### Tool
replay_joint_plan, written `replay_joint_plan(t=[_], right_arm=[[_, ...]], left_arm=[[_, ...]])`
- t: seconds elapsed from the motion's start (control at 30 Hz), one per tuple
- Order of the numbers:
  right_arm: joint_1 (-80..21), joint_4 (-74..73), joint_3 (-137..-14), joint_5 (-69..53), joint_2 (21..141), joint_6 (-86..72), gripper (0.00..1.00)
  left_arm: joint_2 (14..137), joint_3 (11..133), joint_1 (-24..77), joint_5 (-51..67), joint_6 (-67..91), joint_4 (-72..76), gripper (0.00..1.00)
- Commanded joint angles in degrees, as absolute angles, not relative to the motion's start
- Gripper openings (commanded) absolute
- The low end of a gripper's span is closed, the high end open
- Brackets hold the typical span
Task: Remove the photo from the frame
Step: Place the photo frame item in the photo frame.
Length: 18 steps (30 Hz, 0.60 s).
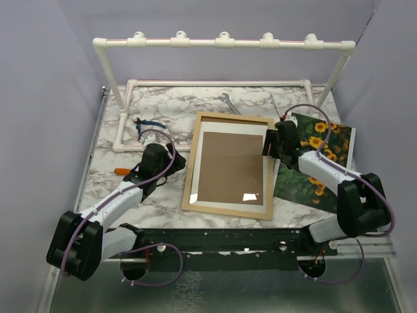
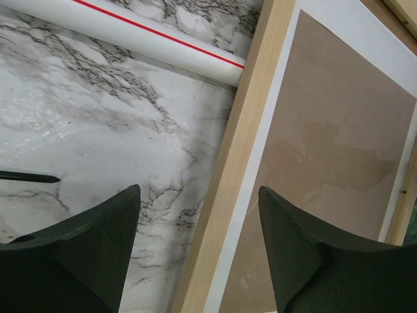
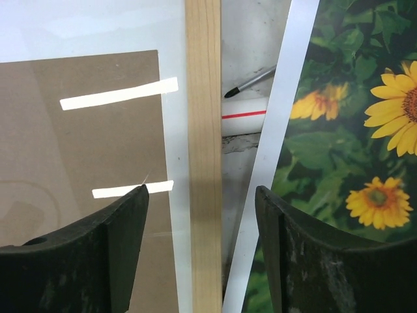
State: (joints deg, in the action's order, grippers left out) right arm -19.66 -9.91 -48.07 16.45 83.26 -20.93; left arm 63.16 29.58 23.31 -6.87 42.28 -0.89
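The frame (image 1: 195,163) lies flat mid-table, light-wood edge, white mat, brown board showing in the opening. The photo (image 1: 319,163) of sunflowers lies on the table right of the frame, outside it. My right gripper (image 1: 273,147) is open and empty above the frame's right edge (image 3: 203,163), with the photo (image 3: 352,143) under its right finger. My left gripper (image 1: 171,156) is open and empty above the frame's left edge (image 2: 234,195).
A white PVC pipe rack (image 1: 221,43) stands at the back, with its base pipe (image 2: 130,32) near the frame's left corner. Blue-handled pliers (image 1: 148,124), a wrench (image 1: 229,103) and an orange-handled tool (image 1: 120,171) lie on the marble table (image 1: 163,104).
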Motion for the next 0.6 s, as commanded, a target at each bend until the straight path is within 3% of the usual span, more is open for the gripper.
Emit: replay_joint_plan(t=[0.0,0.43,0.57], right_arm=[[-16.13,-4.71,-45.04,4.48,82.04,-22.44,0.72],[-10.9,-1.73,-44.85,-8.49,87.89,-26.99,0.79],[-10.81,-2.13,-45.39,-8.61,89.6,-27.36,0.87]], left_arm=[[67.21,27.71,23.2,-0.06,41.95,8.5,0.74],[75.39,27.67,23.76,5.84,41.49,14.62,0.61],[77.27,27.81,23.73,5.39,41.4,14.63,0.6]])
